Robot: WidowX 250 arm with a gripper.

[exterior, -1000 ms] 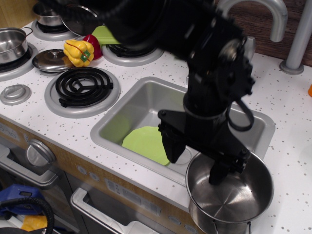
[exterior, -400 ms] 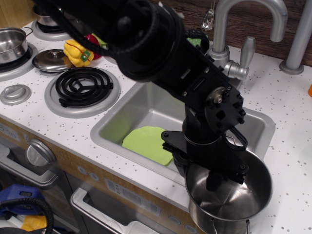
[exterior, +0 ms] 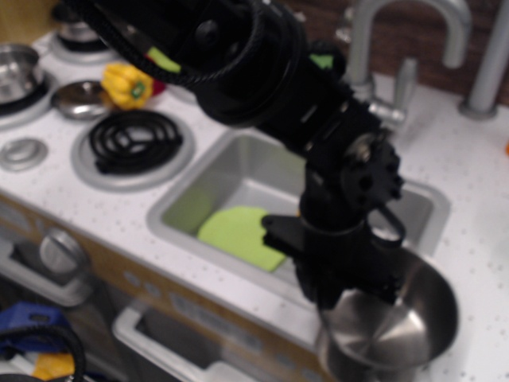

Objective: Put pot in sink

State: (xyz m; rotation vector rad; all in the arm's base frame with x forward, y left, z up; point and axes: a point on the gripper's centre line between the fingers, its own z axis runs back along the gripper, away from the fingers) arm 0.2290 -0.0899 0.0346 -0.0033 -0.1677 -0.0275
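One pot [exterior: 394, 318] sits at the counter's front right corner, just beside the sink [exterior: 238, 171] but outside it. Gripper [exterior: 350, 296] hangs low over the pot's near-left rim, one finger seemingly inside and one outside, likely to pinch the wall for a lift. Picture is blurred, so I cannot tell whether it has closed on the rim. Green plate [exterior: 235, 235] lies in the basin's left part; right part looks free for the pot.

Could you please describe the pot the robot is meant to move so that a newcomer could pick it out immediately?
Start at the grey sink in the white speckled counter. Off its front right corner, under the black gripper, stands the pot. It is the biggest, deepest shiny steel vessel here, far from the smaller pots by the burners.
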